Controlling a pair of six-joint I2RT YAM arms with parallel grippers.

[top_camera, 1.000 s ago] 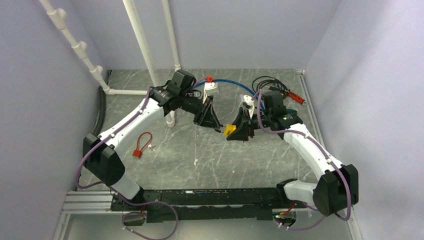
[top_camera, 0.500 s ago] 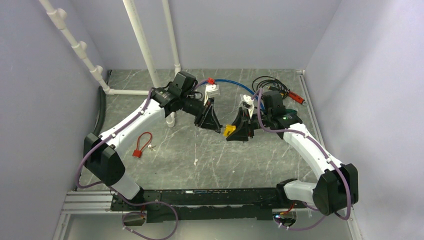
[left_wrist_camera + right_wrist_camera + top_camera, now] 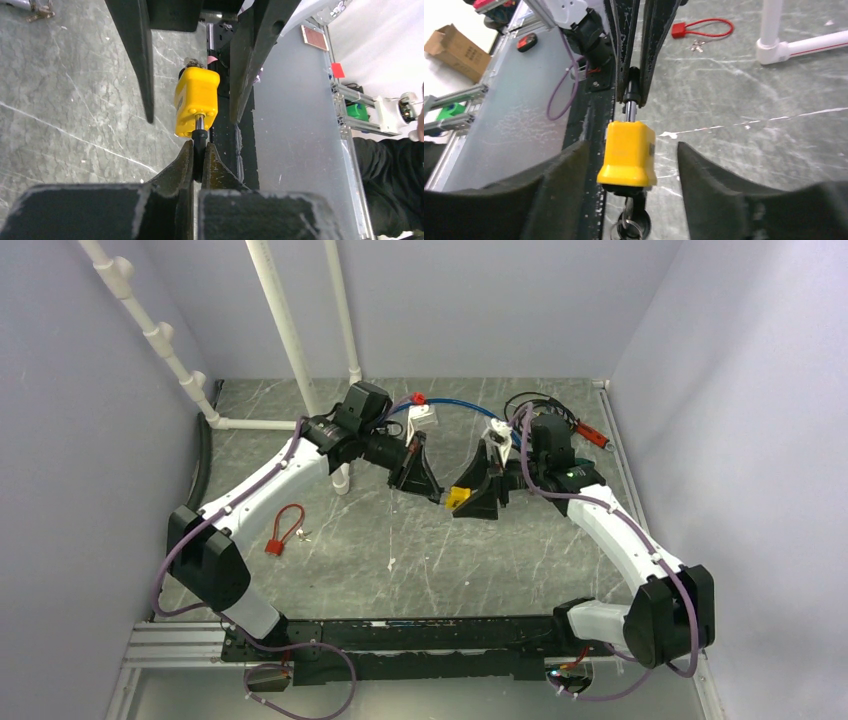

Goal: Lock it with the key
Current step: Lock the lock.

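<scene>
Yellow padlock (image 3: 458,498) held off the table (image 3: 400,560) near its middle, between the two claws.

The left claw (image 3: 199,148), at 10 o'clock of the padlock in the top view, is clenched on a black-headed stem (image 3: 199,136) that enters the middle of the end face. This stem is judged to be the key, gripped end-on so that a wrist roll can turn it. The right claw (image 3: 631,150), at 3 o'clock, is spread wide, with its fingers on either side of the body and no clear contact seen. The body is therefore judged unbraced, and a clamp is likely needed before turning. A small metal ring (image 3: 629,225) is seen at the far end, too blurred to be read. Open table lies toward 6 o'clock. A red cable lock (image 3: 283,530) lies well apart at 8 o'clock, a white pipe (image 3: 342,480) stands beside the left arm, and cables (image 3: 535,405) are heaped at 1 o'clock.
</scene>
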